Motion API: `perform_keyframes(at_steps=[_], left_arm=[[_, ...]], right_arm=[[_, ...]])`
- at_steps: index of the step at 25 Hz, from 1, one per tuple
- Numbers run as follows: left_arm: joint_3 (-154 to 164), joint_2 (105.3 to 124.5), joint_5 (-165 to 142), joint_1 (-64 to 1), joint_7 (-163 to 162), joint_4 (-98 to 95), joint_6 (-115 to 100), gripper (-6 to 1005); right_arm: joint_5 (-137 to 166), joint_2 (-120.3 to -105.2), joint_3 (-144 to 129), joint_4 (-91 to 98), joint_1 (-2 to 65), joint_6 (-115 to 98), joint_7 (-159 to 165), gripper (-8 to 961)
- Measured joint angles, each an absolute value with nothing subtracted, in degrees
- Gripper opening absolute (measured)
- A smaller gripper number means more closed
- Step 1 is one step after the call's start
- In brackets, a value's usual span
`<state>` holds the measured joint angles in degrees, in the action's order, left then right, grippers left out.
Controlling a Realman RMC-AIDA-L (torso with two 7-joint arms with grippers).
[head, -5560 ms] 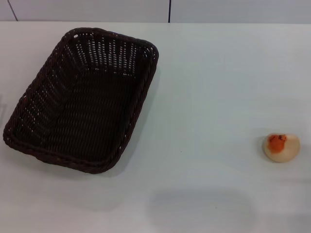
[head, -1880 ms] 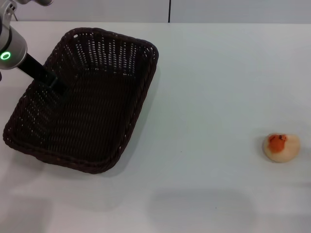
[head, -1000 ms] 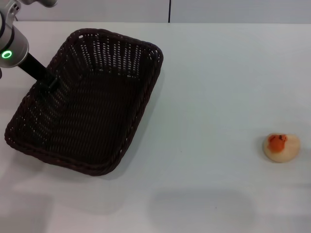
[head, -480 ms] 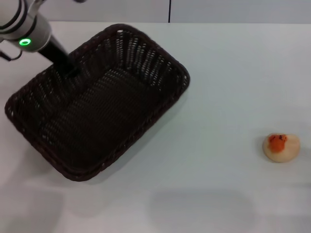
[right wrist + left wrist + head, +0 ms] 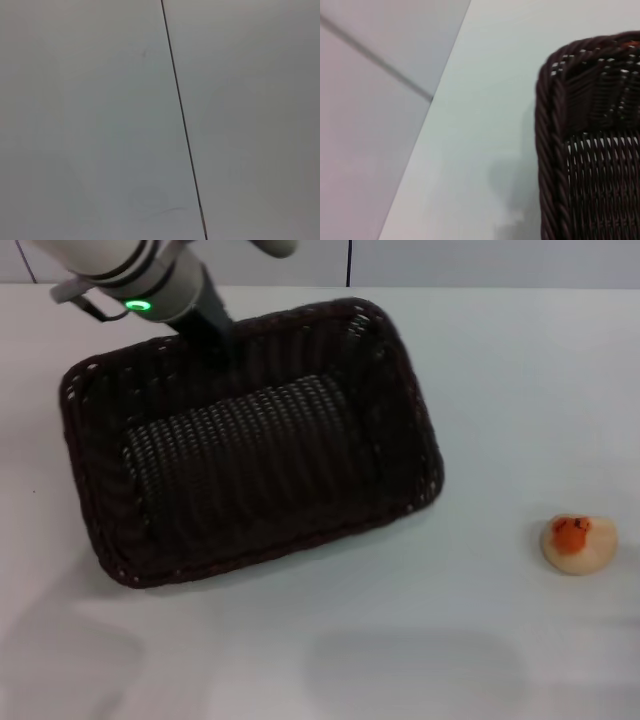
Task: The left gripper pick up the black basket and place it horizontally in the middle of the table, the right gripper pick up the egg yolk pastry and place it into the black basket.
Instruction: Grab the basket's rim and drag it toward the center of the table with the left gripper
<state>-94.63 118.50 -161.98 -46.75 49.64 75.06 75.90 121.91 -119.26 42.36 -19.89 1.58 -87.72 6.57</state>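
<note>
White table (image 5: 480,390) — left claw (image 5: 222,343) clamped on black basket (image 5: 250,440) rim — no legible writing.

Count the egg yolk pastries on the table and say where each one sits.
1. The egg yolk pastry sits alone on the table at the robot's right, outside and clear of the black basket. None shows inside the basket.

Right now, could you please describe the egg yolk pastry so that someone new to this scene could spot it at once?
Start with the white table and find the black basket, held at its far rim by the left gripper. Well off to the basket's right, alone on bare tabletop, sits the egg yolk pastry: a small pale cream ball with an orange-red patch on top.
</note>
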Motion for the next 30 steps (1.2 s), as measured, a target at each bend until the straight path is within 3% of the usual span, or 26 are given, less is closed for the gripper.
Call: perform_keyframes(at_steps=[21,30], left_arm=[[-89.11,118.68,-149.49,-53.12,59.79,64.36,66.85,226],[-88.07,118.72,-145.69,-54.59,64.41,61.37,64.59,289]], right_arm=[[122.00,-119.26,42.27,-20.08,1.72,-87.72,6.59,773],[122.00,-119.26,42.28,-19.96,1.67,-88.17,6.59,773]])
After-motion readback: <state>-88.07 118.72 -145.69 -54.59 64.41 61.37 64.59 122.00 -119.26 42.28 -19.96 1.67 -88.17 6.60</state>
